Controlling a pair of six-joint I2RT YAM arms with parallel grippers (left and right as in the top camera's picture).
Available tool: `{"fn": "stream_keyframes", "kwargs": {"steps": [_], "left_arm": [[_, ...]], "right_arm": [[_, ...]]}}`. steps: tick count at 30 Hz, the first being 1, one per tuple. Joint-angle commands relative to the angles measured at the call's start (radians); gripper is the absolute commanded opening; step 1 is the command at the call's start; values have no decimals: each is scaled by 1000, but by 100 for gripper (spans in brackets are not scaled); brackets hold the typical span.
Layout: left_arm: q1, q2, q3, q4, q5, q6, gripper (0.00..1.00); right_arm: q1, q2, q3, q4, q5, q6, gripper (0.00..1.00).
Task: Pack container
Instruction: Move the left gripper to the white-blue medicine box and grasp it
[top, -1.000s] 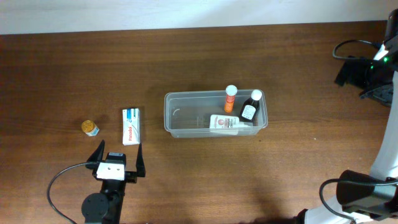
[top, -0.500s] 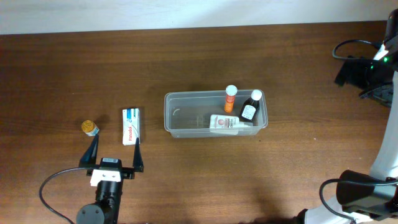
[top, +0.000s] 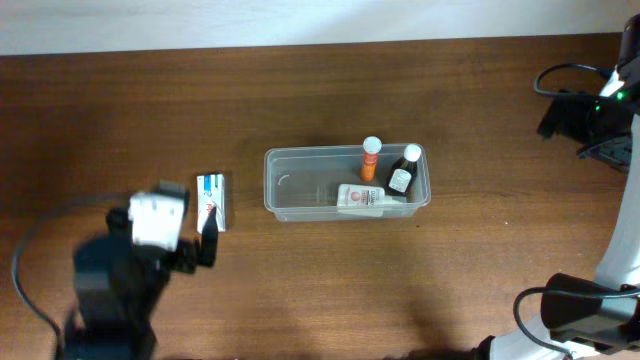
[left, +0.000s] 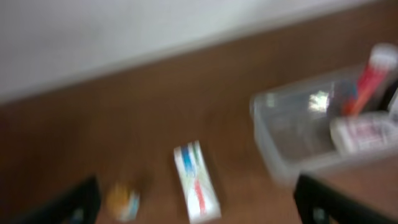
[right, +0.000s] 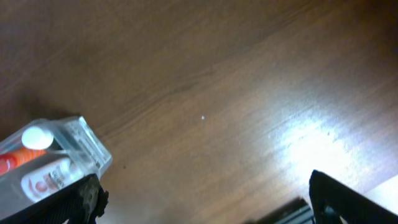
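Container (top: 295, 187) sits on the brown table (top: 300, 90), ahead and to the right of my left gripper (left: 196, 183) and well apart from it. At the end farther from that gripper it holds an orange tube (top: 370, 160), a dark bottle (top: 402, 175) and a white bottle (top: 361, 199) lying flat. Just ahead of the left gripper lies a white-and-blue box (top: 210, 186), with a blurred yellow jar (left: 122, 200) near its left finger. Its fingers are spread wide, holding nothing. My right gripper (right: 205, 193) is also spread and empty over bare wood, with a container corner beside its left finger.
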Motion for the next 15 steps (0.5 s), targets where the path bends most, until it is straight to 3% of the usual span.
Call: {"fn": "stream_keyframes", "kwargs": {"steps": [1, 4, 9, 15], "left_arm": [[5, 237, 228, -141, 8, 34, 99], [5, 427, 372, -217, 64, -14, 99], [5, 596, 423, -227, 17, -176, 99], [5, 854, 423, -251, 3, -195, 99]], "right_arm": [[-1, -2, -2, 3, 2, 8, 98], [-1, -2, -2, 3, 2, 8, 99], [-1, -2, -2, 3, 2, 8, 98], [-1, -2, -2, 3, 2, 8, 98]]}}
